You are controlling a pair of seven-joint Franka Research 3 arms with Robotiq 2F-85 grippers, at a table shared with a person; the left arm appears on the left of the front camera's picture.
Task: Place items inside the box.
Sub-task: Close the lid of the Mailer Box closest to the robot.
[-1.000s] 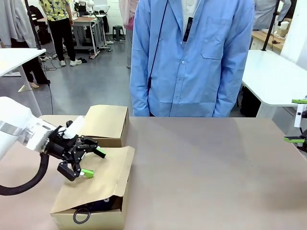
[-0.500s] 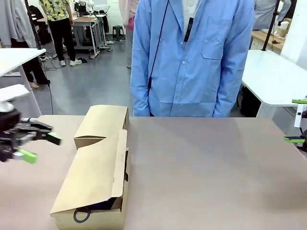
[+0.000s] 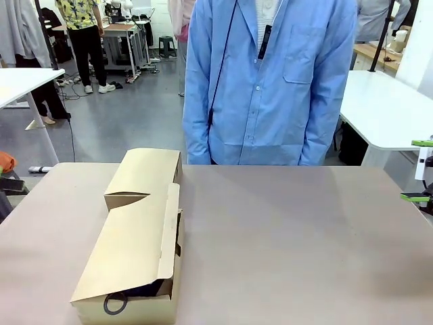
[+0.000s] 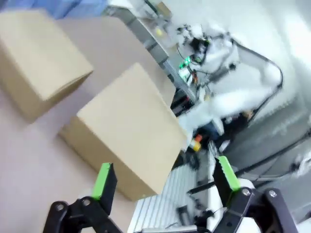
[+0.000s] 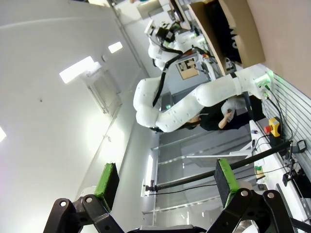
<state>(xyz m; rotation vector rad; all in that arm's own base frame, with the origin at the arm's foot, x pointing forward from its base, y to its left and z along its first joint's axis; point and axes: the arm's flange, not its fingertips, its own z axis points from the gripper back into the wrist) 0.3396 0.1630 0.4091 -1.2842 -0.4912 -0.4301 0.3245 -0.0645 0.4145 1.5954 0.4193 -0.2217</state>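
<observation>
Left arm gone from over the box since a second ago; flap now lies down on top.
Left gripper hangs off the table's left side, fingers spread wide, nothing between them. Right gripper is parked at the right edge, also wide open and empty. Box sits at the near-left corner of the table, lid mostly down; dark items with a black loop show through the near-end gap. No loose items on the tabletop, so packing looks done; maybe seat the lid fully.
</observation>
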